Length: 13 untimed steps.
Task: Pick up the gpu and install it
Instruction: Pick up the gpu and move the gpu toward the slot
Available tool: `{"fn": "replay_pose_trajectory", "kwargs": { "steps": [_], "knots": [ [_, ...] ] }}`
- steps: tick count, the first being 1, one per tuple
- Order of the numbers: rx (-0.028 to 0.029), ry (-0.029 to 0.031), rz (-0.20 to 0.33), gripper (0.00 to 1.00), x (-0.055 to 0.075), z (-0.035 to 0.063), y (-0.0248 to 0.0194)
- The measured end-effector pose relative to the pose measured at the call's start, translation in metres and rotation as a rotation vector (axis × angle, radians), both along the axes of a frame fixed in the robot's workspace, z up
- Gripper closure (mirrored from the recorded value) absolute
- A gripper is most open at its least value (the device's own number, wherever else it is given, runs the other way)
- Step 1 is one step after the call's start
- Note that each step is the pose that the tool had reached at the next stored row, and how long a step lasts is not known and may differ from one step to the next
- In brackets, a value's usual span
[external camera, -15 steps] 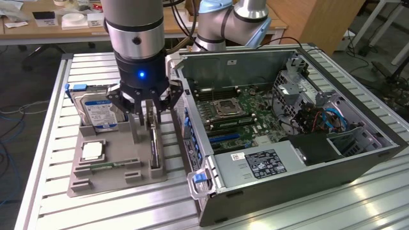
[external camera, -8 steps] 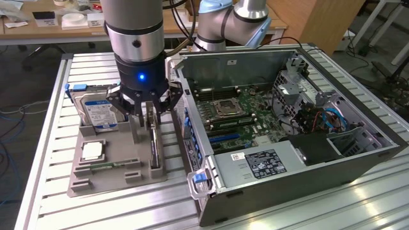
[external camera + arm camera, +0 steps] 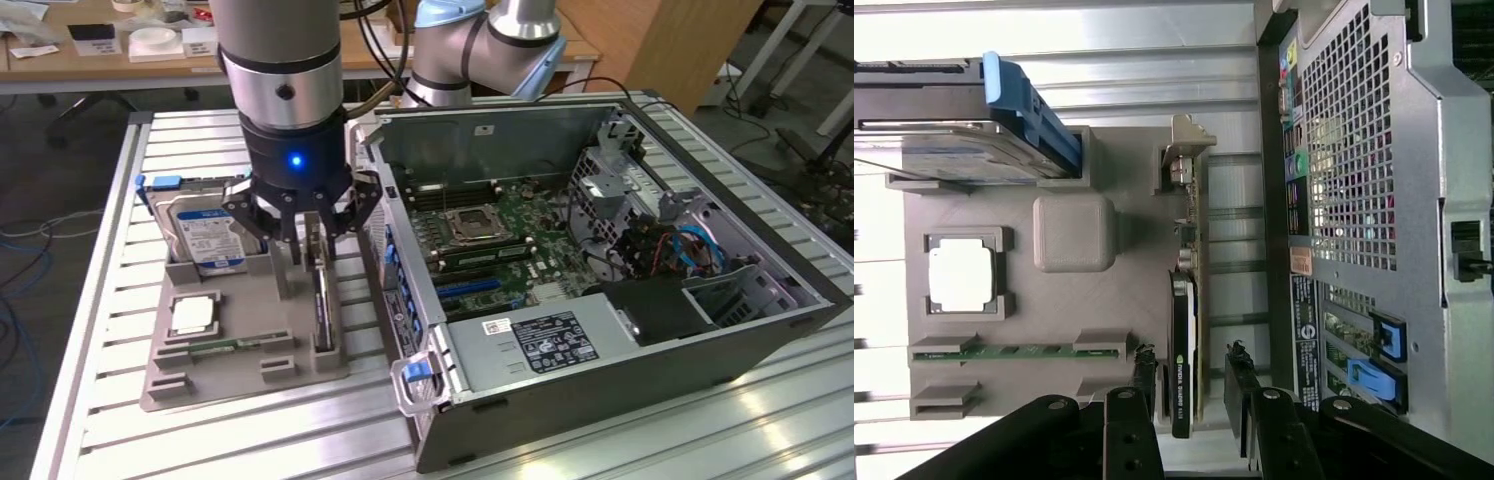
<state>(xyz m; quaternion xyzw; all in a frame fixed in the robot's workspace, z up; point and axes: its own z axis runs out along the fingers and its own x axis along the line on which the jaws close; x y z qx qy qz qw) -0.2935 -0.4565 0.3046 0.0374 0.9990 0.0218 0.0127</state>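
gpu [image 3: 1185,330]: we see it standing on edge in the grey tray [image 3: 1069,300], just beside the case [image 3: 1374,150].
jaws: open, as we read them, one on each side of the gpu, a gap on both sides.

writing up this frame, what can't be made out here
Exterior view: the tool covers the top of the gpu, and its faces cannot be seen.
Exterior view: the computer case wall hides part of the card slots.
Exterior view: the hard drive label is too small to read.
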Motion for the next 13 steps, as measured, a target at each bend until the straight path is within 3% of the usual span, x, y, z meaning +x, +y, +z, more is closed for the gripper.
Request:
{"fn": "replay_pose_trajectory", "kwargs": {
  "steps": [13],
  "knots": [
    [-0.0004,0.0004,0.000,0.58,0.0000,-0.0035,0.0000]
  ]
}}
